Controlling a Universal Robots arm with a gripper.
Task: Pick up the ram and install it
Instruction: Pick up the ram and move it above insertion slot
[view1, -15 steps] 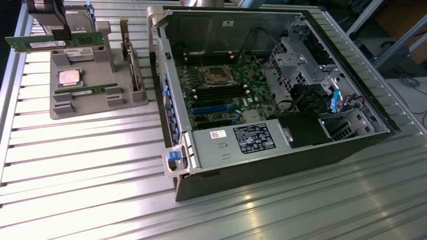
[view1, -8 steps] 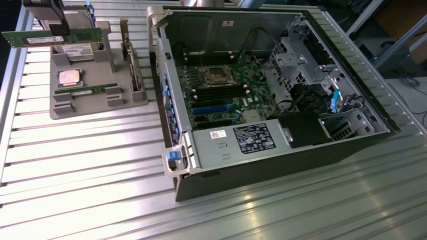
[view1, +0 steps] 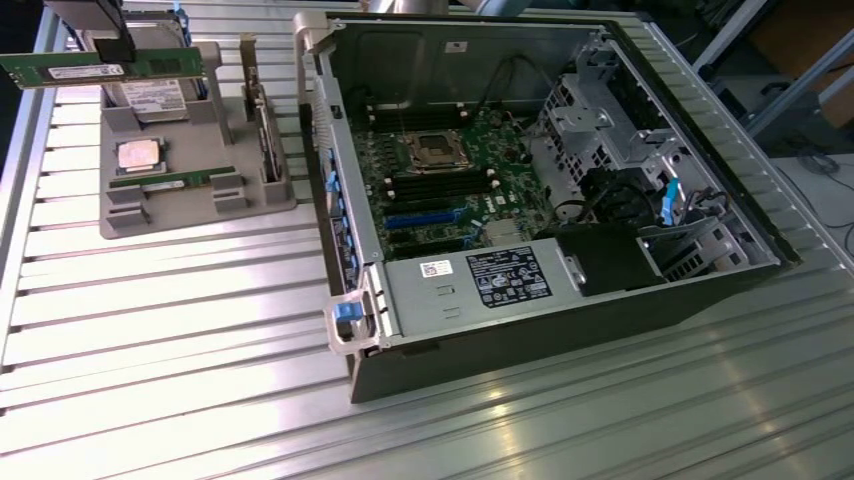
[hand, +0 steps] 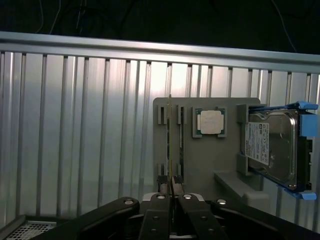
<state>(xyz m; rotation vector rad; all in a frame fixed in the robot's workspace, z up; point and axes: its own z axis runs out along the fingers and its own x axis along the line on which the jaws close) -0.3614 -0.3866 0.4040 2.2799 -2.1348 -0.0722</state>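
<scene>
Gripper (hand: 171, 195) fingers are clenched on the ram (view1: 64, 71), which is held long side level above the grey parts holder (view1: 200, 205). A second stick (view1: 167, 183), a processor (view1: 136, 156) and a hard drive (hand: 272, 150) sit in that holder, and the open computer case (view1: 441, 50) stands just beside it. Likely fault: pinched at one narrow spot, the thin board may tilt, then meet a memory slot askew or strike the case wall.

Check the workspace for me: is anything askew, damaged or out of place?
Nothing stands out. The gripper is shut on the ram, held straight above the gray holder. The processor lies square in its pocket, the hard drive rests in its cradle, and the open computer case shows no loose parts.
</scene>
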